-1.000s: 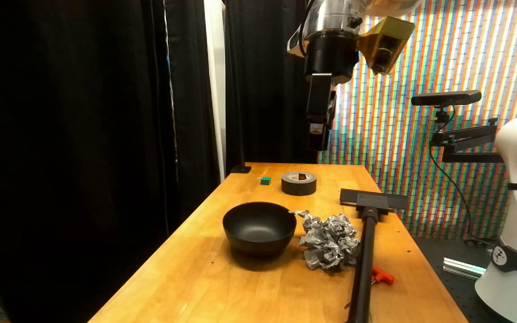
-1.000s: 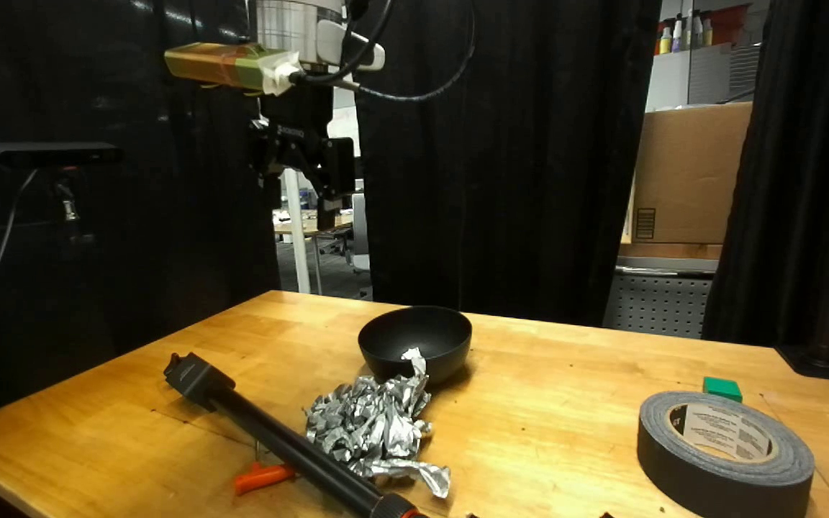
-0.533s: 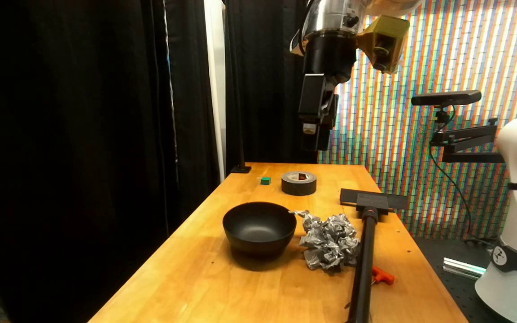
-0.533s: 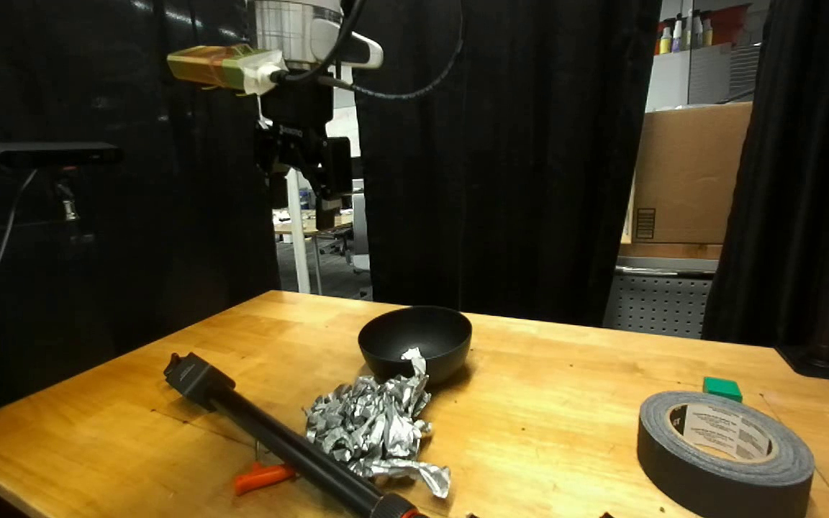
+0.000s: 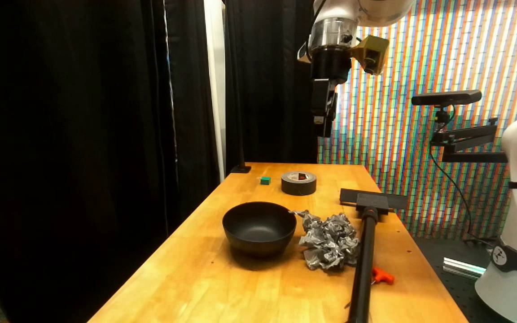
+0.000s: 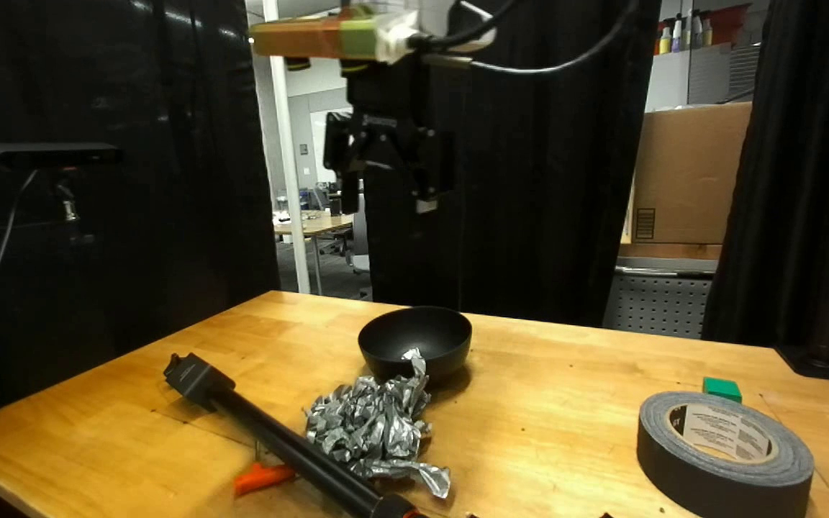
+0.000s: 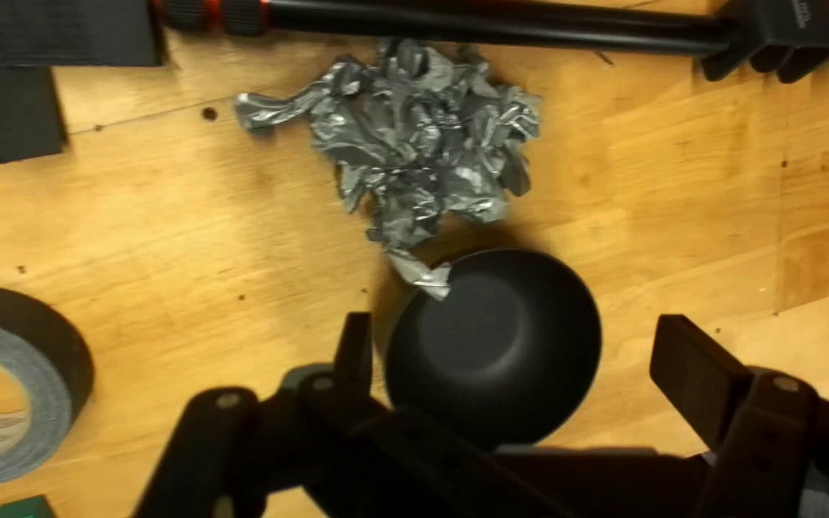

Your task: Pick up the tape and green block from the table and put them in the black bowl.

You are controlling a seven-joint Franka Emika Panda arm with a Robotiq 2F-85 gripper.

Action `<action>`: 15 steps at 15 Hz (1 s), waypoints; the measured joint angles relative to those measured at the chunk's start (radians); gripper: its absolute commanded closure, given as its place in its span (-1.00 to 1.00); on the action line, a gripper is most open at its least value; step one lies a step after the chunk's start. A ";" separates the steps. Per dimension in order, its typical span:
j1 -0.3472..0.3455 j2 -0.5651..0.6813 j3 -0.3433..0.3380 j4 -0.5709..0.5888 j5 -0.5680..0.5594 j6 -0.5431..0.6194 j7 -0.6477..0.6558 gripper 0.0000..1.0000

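One crumpled silvery clump (image 5: 330, 244) crowds the one black bowl (image 5: 259, 229), a strip of it overlapping the rim in my wrist view. Past the clump lie one black T-shaped tool (image 5: 365, 264) and, just beside it, one orange handle (image 6: 263, 478). I count one duct tape roll (image 6: 722, 472) and one green block (image 6: 722, 388), near each other on the table (image 5: 249, 296), well to one side of my gripper (image 7: 517, 338), which hangs high, jaws spread wide, holding nothing; the wrist view shows the bowl below, between them.
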State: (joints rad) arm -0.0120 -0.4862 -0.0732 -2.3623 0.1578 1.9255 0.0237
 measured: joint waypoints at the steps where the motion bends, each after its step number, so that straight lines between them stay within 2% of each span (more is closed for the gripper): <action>1: -0.024 0.000 -0.032 0.007 -0.023 -0.016 -0.048 -1.00; 5: -0.095 0.005 -0.147 0.058 -0.107 -0.091 -0.241 -1.00; 8: -0.118 0.017 -0.195 0.094 -0.160 -0.117 -0.359 -1.00; 15: -0.104 0.073 -0.207 0.160 -0.188 -0.145 -0.509 -1.00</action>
State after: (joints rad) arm -0.1158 -0.4128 -0.2805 -2.2021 -0.0303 1.7804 -0.4849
